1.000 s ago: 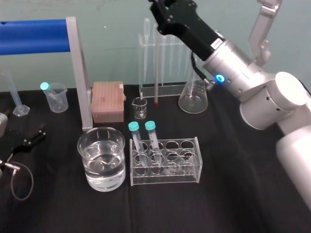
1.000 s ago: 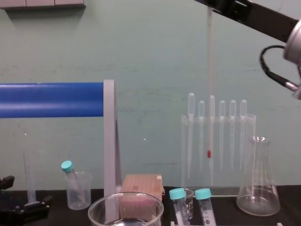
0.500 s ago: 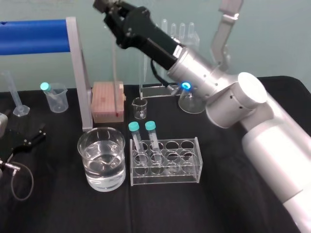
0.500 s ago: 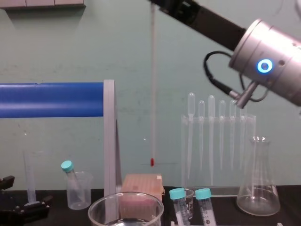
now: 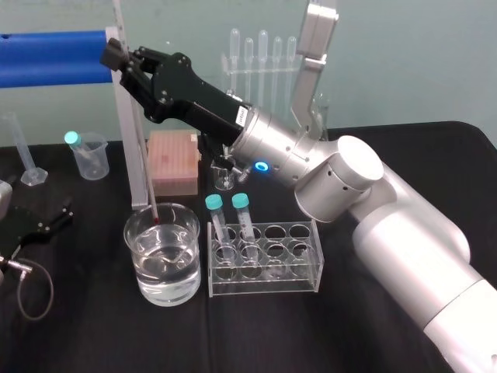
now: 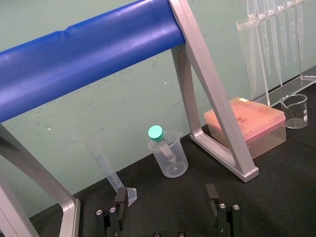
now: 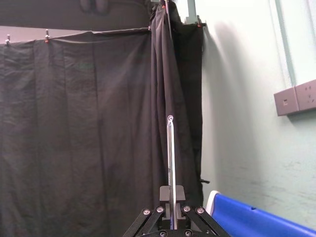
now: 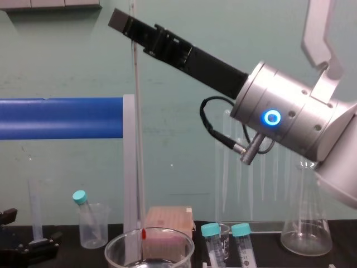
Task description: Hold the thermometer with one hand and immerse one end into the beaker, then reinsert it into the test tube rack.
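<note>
Your left gripper [image 6: 165,196] parked far left on table, fingers spread wide. Thermometer [image 8: 138,139] upright, red tip just inside beaker [image 5: 138,273] rim. Right gripper [image 5: 116,56] above, clamped on thermometer's upper part. Test tube rack [image 5: 307,281] just right of beaker.

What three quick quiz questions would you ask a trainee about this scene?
1. Which gripper holds the thermometer? A the left one, B the right gripper, C neither.
2. True or false: the thermometer's red tip hangs at the beaker's mouth.
3. How many capped tubes stand in the rack?
Key: 1 B; 2 true; 3 two.
</note>
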Controlling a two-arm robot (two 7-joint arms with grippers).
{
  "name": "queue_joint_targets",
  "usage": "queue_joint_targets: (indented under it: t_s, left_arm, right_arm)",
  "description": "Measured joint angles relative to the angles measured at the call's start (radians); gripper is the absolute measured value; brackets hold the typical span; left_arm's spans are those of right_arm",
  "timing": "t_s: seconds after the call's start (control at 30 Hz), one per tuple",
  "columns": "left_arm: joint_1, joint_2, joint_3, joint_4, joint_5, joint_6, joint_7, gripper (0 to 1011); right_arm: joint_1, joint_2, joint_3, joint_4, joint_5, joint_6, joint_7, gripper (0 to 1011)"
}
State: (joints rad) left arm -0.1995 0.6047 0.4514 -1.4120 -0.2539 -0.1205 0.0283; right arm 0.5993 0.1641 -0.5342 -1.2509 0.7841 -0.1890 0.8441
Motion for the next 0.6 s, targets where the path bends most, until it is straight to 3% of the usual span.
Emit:
queue_joint_targets:
  t_s: [0.23, 0.6]
  left_arm:
    - [0.000, 0.000, 0.000, 0.000, 0.000, 0.000, 0.000, 1008]
    - [0.000, 0.000, 0.000, 0.000, 0.000, 0.000, 0.000, 1008]
  right_arm:
    - [0.019, -0.016, -0.025, 0.087, 0.024, -0.013, 0.030, 58]
    - [0.037, -0.029, -0.049, 0.182, 0.014, -0.029, 0.053, 58]
